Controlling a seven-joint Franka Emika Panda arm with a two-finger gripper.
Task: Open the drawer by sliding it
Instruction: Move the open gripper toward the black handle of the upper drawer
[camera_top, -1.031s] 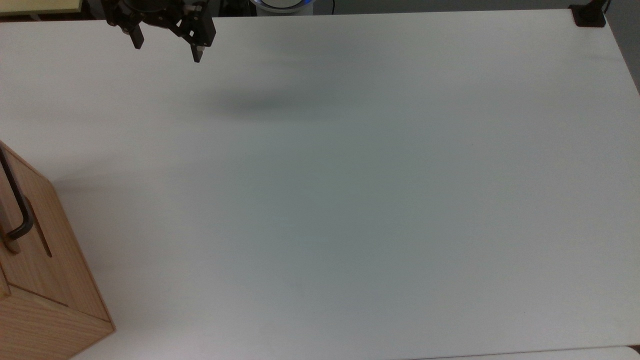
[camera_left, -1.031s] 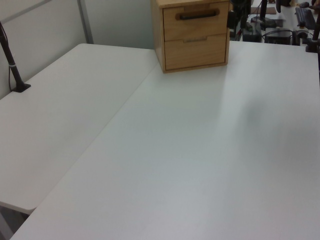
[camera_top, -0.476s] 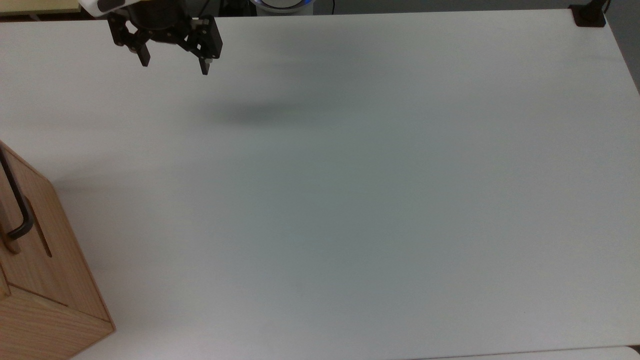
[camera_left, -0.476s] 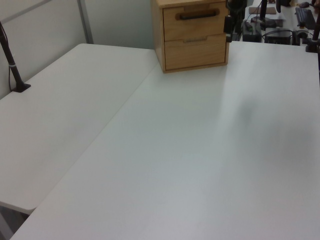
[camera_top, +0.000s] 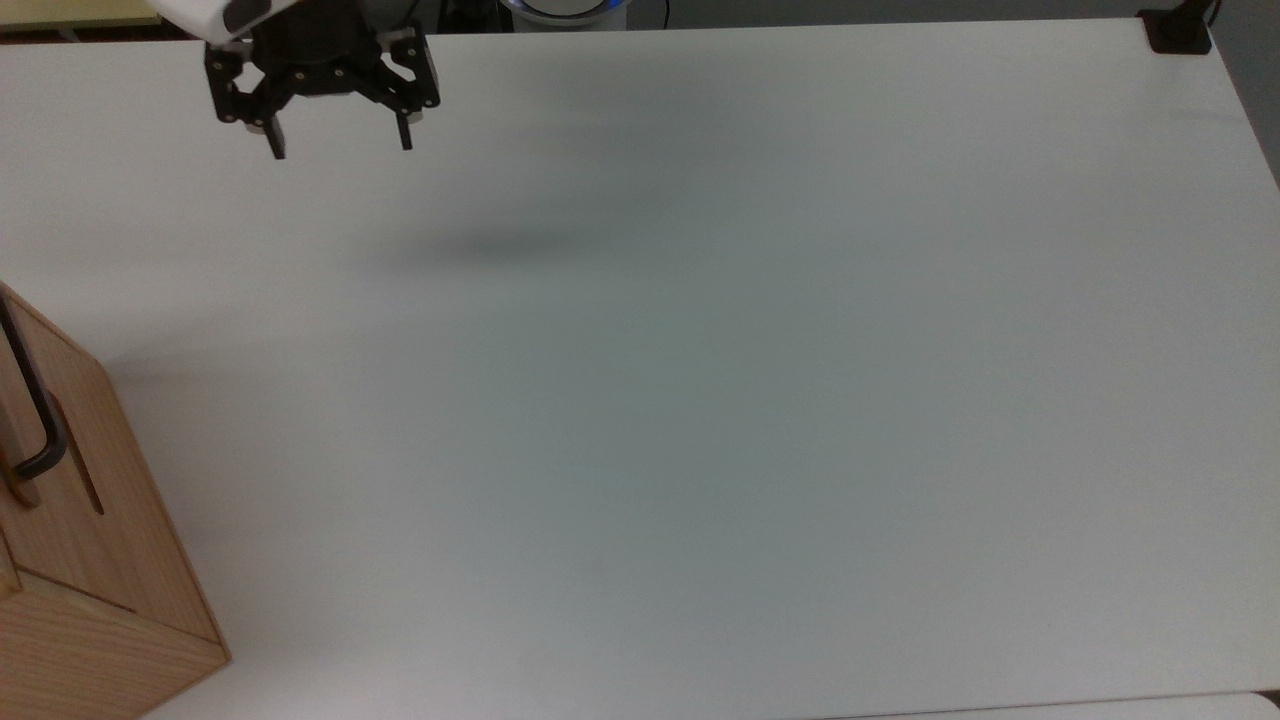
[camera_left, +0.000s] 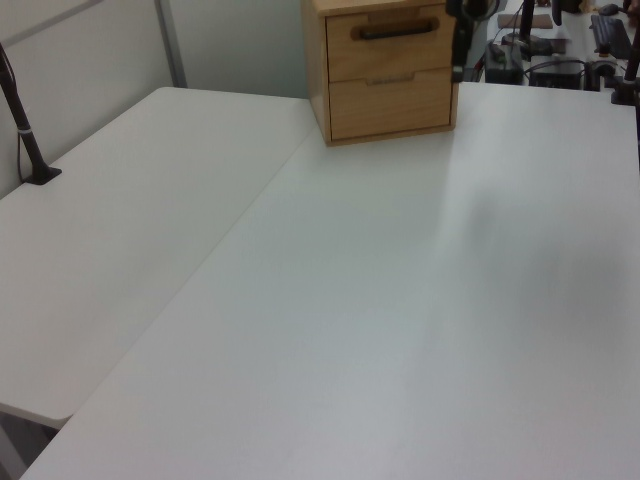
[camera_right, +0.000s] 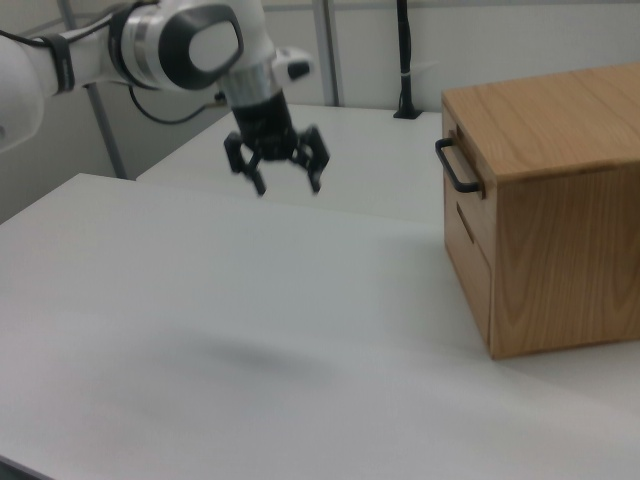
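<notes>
Drifting down the top view, the gripper (camera_top: 338, 150) is now hanging a little further from the far table edge than it was a second ago, and it has turned so that its two fingertips are sitting level with each other instead of one trailing the other. Its fingers are standing wide apart with nothing between them, plain to see in the right view (camera_right: 280, 183) as well. Its shadow on the white table (camera_top: 700, 400) is sliding along with it.

To my eye this is still the approach: the arm is squaring itself up and starting across, but it is well apart from the wooden cabinet (camera_right: 560, 230), which is sitting at the top view's lower left corner and at the right view's right side. The drawer (camera_left: 392, 42) is the upper one of two fronts in the left view, still flush with the cabinet body and not slid out at all; its black bar handle (camera_right: 456, 166) is sticking out toward the open table and nothing is touching it. So the work of the task is all still ahead, and the jaws are already set wide enough to go round that bar.

As for writing, I am seeing no brand, label or lettering anywhere on the cabinet, the arm or the table
</notes>
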